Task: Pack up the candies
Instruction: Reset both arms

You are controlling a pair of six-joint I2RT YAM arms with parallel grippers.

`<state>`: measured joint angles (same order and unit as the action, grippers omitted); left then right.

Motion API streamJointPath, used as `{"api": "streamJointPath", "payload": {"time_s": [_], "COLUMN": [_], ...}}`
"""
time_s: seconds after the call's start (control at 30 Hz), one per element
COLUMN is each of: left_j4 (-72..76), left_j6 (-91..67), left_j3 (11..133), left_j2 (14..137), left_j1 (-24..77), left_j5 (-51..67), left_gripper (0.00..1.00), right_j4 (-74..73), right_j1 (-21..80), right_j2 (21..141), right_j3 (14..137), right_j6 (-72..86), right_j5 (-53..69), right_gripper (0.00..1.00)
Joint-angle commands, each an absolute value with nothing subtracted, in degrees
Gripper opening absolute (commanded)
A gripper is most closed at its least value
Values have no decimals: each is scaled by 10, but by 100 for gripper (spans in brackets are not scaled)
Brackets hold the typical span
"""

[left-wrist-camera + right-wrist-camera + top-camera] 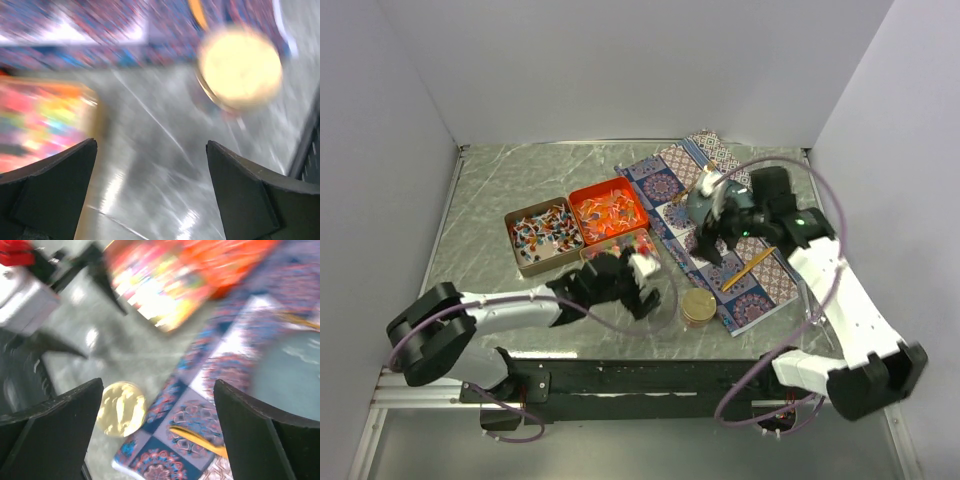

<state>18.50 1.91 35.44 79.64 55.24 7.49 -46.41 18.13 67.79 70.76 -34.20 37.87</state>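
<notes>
Candies [548,232] lie in the open tins [550,260] at the table's middle, far and left of the left gripper [151,145]. We note its jaws wide apart over bare table, nothing between. Right gripper [158,385], jaws also apart and empty, hangs over the patterned mat [192,415]; candies left of it, gold lid [120,407] nearer.

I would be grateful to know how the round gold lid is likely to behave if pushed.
The round gold lid sits on a short clear jar standing on the glossy table, so it would probably slide, not roll. It looks low and shiny, so likely light, rigid and slippery to pinch.
</notes>
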Motion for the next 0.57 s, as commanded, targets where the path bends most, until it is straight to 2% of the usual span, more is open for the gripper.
{"api": "streamJointPath", "payload": {"time_s": [0.0, 0.07, 0.17, 0.23, 0.37, 0.47, 0.53], "left_j4": [99, 70, 73, 76, 61, 50, 60], "left_j6": [9, 21, 10, 4, -107, -136, -103], "left_j3": [492, 555, 623, 654, 741, 755, 741], "left_j2": [768, 764, 757, 759, 773, 768, 758], "left_j1": [506, 482, 419, 369, 267, 183, 171], "left_j5": [-23, -67, -140, -192, -251, -243, -237], "left_gripper": [97, 97, 97, 97, 97, 97, 97], "right_j4": [-339, -326, -300, -300, -308, -324, -326], "right_j1": [159, 158, 151, 142, 129, 119, 98], "right_j2": [669, 676, 652, 618, 550, 517, 498], "right_j3": [737, 750, 730, 714, 689, 675, 666], "right_j6": [-36, 2, 44, 30, 21, 18, 31], "right_j5": [124, -17, -126, -141, -175, -164, -140], "right_gripper": [100, 100, 100, 100, 100, 100, 100]}}
